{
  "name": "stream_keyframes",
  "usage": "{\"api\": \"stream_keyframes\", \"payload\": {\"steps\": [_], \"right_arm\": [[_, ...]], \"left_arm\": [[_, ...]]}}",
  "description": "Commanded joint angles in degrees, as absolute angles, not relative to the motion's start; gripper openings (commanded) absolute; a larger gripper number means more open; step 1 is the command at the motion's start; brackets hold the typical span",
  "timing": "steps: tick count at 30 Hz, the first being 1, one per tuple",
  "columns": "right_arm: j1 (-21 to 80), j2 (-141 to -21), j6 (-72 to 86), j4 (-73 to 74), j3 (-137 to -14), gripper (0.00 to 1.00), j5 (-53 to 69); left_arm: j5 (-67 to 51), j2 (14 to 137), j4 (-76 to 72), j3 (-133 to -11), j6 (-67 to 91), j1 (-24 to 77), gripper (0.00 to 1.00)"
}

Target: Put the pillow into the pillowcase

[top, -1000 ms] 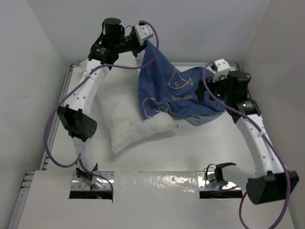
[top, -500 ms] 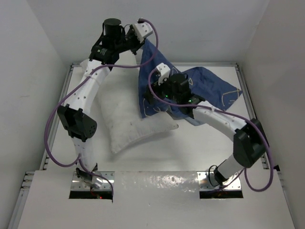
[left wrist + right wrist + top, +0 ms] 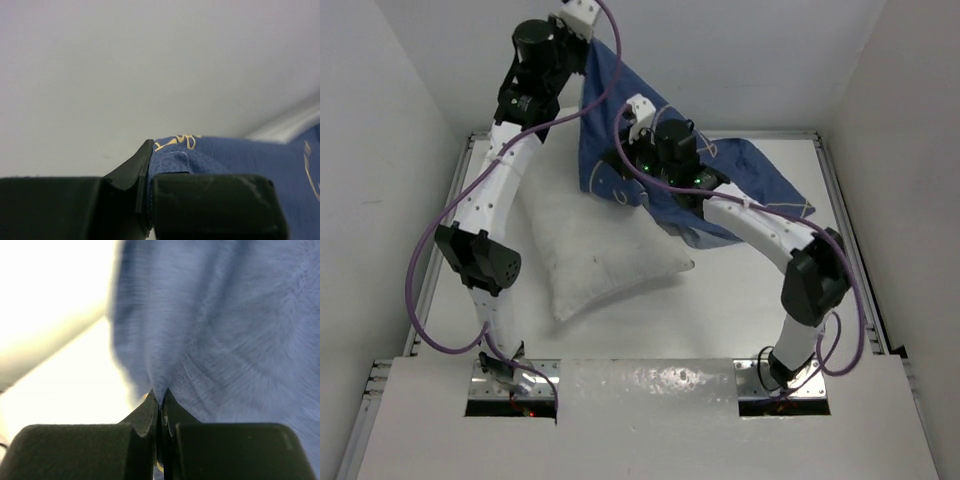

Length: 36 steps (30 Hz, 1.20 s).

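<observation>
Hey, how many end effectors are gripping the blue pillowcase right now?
2. The left end effector pinches the pillowcase at its raised corner by the back wall; the right end effector pinches a fold of it lower down.

The right gripper [image 3: 160, 407] is pinching a thin fold of the pillowcase [image 3: 225, 330]. Its two black fingers [image 3: 145, 421] are pressing together at the near edge of the view, with the cloth rising from between their tips. The grey-blue fabric is filling the far and right parts. At the left a pale blurred surface [image 3: 55, 385] is showing.
</observation>
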<state>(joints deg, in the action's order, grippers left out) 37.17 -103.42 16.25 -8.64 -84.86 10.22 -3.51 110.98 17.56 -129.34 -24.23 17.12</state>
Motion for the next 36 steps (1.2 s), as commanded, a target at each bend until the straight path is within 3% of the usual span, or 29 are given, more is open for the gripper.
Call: {"api": "stream_keyframes", "payload": {"steps": [1,6,9,15,21,24,25,28,30,31,32,34,36], "right_arm": [[43.39,-93.7,10.22,-11.25,-92.8,0.0,17.04],[47.64,-86.93,9.92,-15.19,-92.56,0.0,21.26],[47.64,-81.15,10.46,-19.42,-87.48,0.0,19.44],[43.0,-77.87,3.51,-11.1,-83.06,0.0,-9.99],[21.3,-79.19,15.99,11.66,-82.44,0.0,-29.24],[8.65,-81.99,18.89,22.73,-81.65,0.0,-33.67],[1.3,-84.7,20.9,28.68,-82.52,0.0,-32.71],[-9.89,-89.46,22.85,37.66,-85.5,0.0,-29.89],[-11.77,-93.5,21.89,40.15,-87.09,0.15,-30.49],[-11.86,-94.3,19.88,40.77,-88.14,0.27,-31.11],[-11.78,-95.7,19.43,41.13,-88.94,0.47,-30.24],[-11.69,-96.59,19.77,41.74,-91.48,0.69,-28.66],[-11.34,-97.03,20.91,41.57,-92.81,0.77,-24.2]], "left_arm": [[15.07,107.31,1.27,-139.72,-23.63,16.35,0.0],[21.18,107.31,-14.3,-143.7,-31.1,17.14,0.0],[16.21,107.58,-20.73,-142.3,-33.92,17.66,0.0],[-6.13,109.33,-18.1,-133.01,-25.16,18.89,0.0],[-13.53,117.49,-21.09,-122.36,-17.51,24.86,0.01],[-14.41,121.88,-20.92,-121.2,-12.86,27.15,0.17],[-15.11,122.77,-19.44,-121.29,-11.79,27.85,0.35],[-16.96,124.36,-13.65,-123.13,-9.23,28.47,0.69],[-18.54,123.76,-10.56,-124.71,-9.92,28.48,0.8],[-18.54,123.58,-6.89,-125.85,-10.89,28.48,0.86],[-18.28,122.88,-5.03,-127.95,-13.07,28.48,0.91],[-17.67,122.08,0.6,-130.07,-15.2,28.13,1.0],[-16.79,120.68,6.56,-132.27,-17.66,27.51,1.0]]}}
